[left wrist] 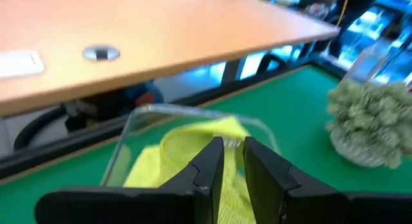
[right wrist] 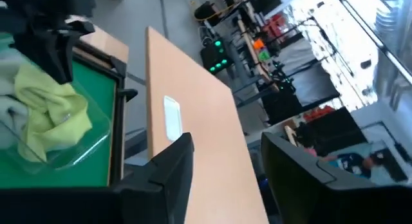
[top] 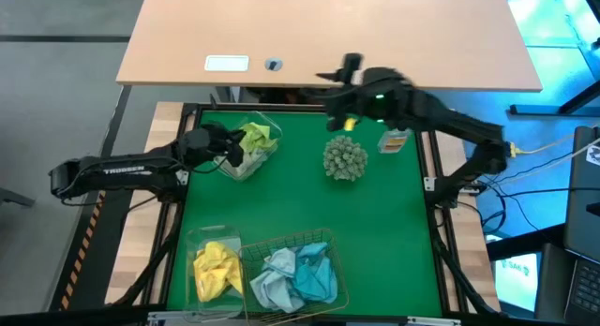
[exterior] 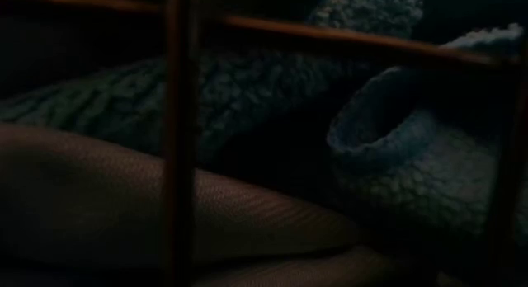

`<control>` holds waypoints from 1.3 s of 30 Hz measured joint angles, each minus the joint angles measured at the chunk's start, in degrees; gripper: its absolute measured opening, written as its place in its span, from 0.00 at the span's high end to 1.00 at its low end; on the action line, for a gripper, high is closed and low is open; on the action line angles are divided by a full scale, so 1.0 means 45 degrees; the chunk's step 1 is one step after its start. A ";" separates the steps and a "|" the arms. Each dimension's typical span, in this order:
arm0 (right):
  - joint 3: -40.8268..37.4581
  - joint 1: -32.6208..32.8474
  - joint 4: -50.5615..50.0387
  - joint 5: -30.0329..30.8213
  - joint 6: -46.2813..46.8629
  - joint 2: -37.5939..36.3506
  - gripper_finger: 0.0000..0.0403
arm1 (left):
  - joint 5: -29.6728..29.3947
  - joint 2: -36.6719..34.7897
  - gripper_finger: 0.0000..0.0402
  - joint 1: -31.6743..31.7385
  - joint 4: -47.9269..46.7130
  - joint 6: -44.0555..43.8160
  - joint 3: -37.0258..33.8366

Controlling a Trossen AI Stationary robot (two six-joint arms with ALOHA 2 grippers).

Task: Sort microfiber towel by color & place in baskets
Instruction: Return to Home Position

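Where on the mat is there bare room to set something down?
Bare green mat lies mid-table, between the spiky grey-green ball, the clear plastic tub holding a yellow-green towel and the gold wire mesh basket. The right strip from the small orange-labelled bottle to the near edge is free too. Crowded: far edge, by the left gripper and right gripper.

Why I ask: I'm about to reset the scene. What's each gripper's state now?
Left gripper: shut, empty, over the yellow-green towel in the clear tub.
Right gripper: open, empty.
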 joint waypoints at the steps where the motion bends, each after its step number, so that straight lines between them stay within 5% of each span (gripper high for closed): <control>1: 0.0000 -0.0002 -0.0184 0.0011 0.0358 -0.0298 0.55 | 0.0035 -0.0253 0.86 0.0000 0.0011 0.0136 0.0000; 13: 0.0000 -0.0002 -0.4905 -0.0092 0.5501 -0.3756 0.55 | 0.0948 -0.3200 0.86 -0.0005 -0.0072 0.2210 0.0000; 19: 0.0000 0.0003 -0.7600 -0.0786 0.8022 -0.4724 0.55 | 0.4807 -0.4003 0.86 -0.0001 -0.0160 0.4632 0.0000; 24: -0.0206 0.0008 -0.8429 -0.0843 0.9252 -0.5054 0.55 | 0.7467 -0.4386 0.86 -0.0005 -0.0129 0.4472 -0.0158; 39: -1.3027 -0.0002 0.2150 -0.0872 1.1009 -0.9286 0.55 | 0.6846 -0.4585 0.86 -0.0005 0.1777 0.3648 -0.2758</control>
